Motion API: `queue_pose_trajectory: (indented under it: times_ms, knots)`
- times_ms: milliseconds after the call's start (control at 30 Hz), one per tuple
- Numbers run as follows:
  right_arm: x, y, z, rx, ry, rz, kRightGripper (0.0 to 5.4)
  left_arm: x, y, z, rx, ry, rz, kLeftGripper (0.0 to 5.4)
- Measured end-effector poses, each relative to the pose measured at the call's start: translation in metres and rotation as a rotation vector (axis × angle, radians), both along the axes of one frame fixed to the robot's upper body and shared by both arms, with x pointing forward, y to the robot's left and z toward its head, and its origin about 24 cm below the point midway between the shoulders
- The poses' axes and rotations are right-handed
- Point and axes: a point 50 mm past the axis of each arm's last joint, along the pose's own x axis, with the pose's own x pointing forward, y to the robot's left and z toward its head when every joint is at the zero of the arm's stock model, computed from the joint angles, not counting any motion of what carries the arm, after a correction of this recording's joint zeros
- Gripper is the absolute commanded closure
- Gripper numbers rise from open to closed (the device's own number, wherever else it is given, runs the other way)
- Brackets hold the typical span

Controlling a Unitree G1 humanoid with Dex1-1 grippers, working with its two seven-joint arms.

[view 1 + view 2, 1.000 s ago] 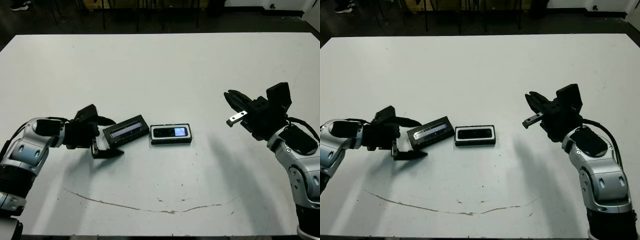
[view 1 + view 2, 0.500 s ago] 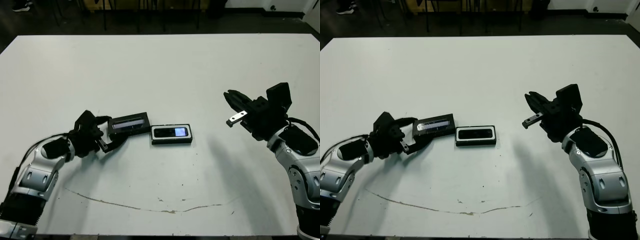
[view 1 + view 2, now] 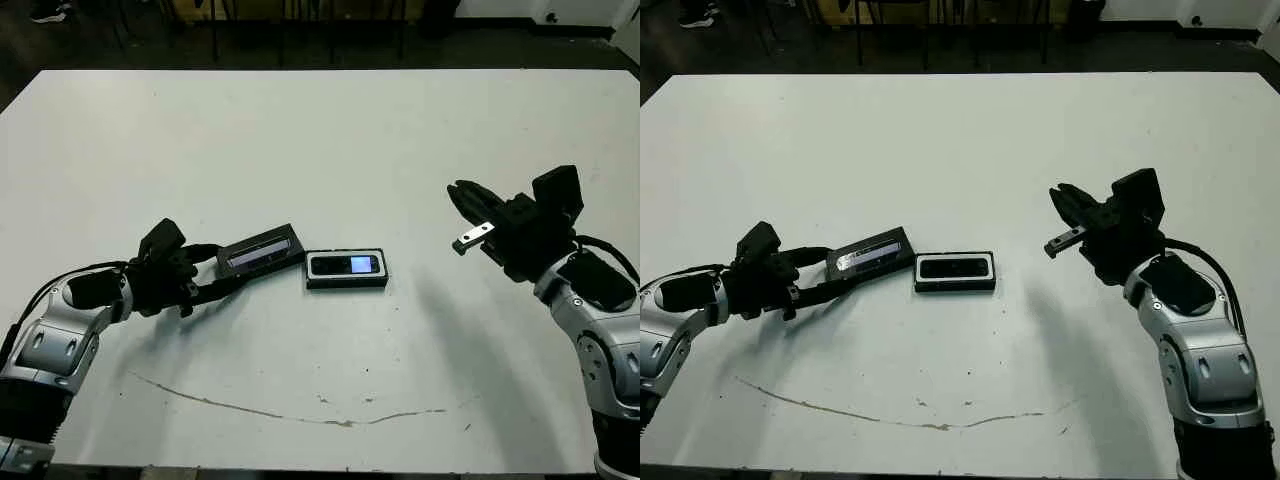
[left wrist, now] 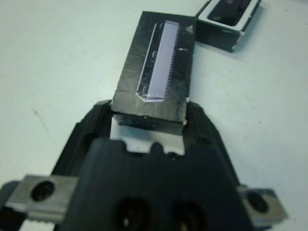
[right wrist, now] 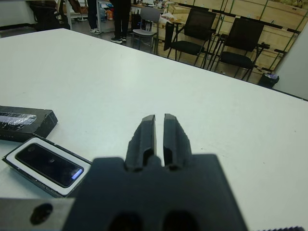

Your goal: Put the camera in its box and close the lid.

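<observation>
- Already done: camera [image 3: 345, 265] lies inside box [image 3: 346, 282], mid-surface.
- Left end effector [image 3: 205, 271] grips lid [image 3: 261, 251], just left of box.
- Right end effector [image 3: 470, 213] closed, empty, well apart.
- Remaining: seat lid.

— Where is the camera [image 3: 345, 265]?

— It lies flat inside the box [image 3: 346, 282]. It is a slim black bar, and one end of its screen glows blue. The box is a low black tray with white inside, and it is still open on top. It sits well off to the side of the right claw [image 3: 464, 216].

— And the lid [image 3: 262, 250]?

— The lid is flat and black with a shiny grey strip on top. The left claw [image 3: 208, 278] grips one end of it. The other end sticks out away from the claw, just beside the box.
</observation>
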Motion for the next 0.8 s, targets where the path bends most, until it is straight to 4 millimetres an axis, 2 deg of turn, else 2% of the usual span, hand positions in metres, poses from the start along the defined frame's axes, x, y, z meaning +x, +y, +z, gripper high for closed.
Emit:
queue_pose_trajectory:
  times_ms: [267,500,667,800]
  knots:
    - [-0.001,0.001,0.001,-0.001,0.002,0.000,5.40,-0.005,0.006,0.011,0.008,0.045,-0.085,2.87]
    - [-0.001,0.001,0.000,-0.003,0.007,-0.001,5.40,-0.010,0.007,0.043,0.009,0.043,-0.187,2.88]
    - [-0.001,0.001,0.000,-0.003,0.007,-0.007,5.40,-0.006,0.006,0.071,-0.102,-0.120,-0.080,2.88]
    - [-0.001,0.001,-0.001,-0.003,0.008,-0.009,5.40,0.000,0.005,0.076,-0.191,-0.229,0.047,2.88]
